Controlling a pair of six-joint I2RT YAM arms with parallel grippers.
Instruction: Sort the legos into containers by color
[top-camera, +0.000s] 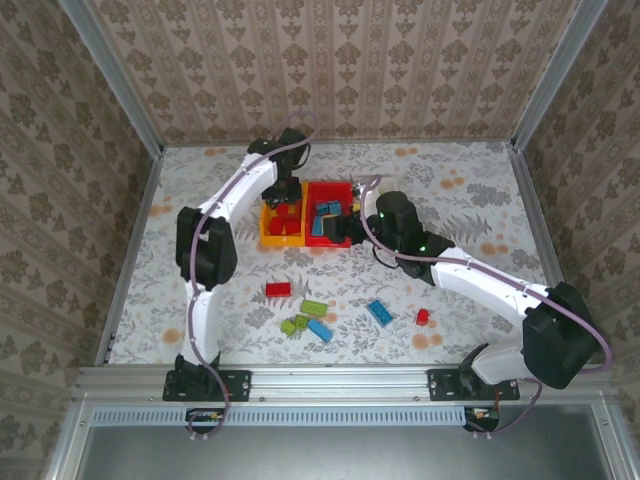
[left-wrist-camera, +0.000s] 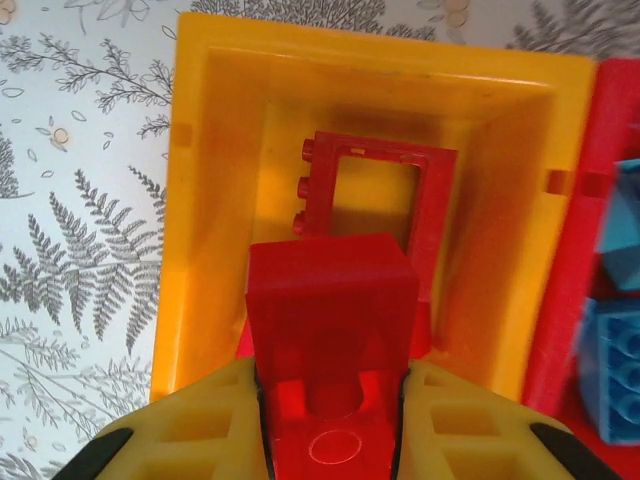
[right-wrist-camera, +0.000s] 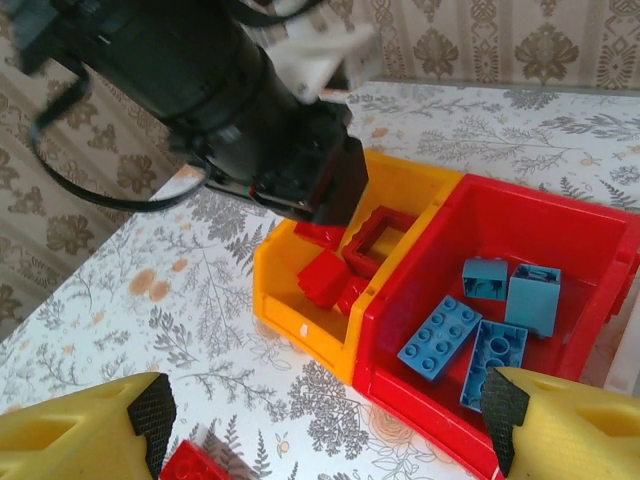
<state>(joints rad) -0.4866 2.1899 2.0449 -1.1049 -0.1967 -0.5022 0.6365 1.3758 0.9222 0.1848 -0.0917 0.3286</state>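
Your left end effector (left-wrist-camera: 330, 410) is pinching a red brick (left-wrist-camera: 330, 300) over the yellow-orange bin (left-wrist-camera: 200, 220), where a red frame (left-wrist-camera: 322, 190) already lies. You look to be at the drop, so release it next. Your right end effector (right-wrist-camera: 325, 425) hangs spread and empty near the red bin (right-wrist-camera: 560, 215) of blue bricks (right-wrist-camera: 440, 335). Loose legos (top-camera: 313, 308) wait on the surface (top-camera: 480, 200).

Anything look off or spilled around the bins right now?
Nothing spilled or tipped. One oddity: the red bin holds blue bricks, while red bricks lie in the yellow bin. Each seems to hold one colour, though.
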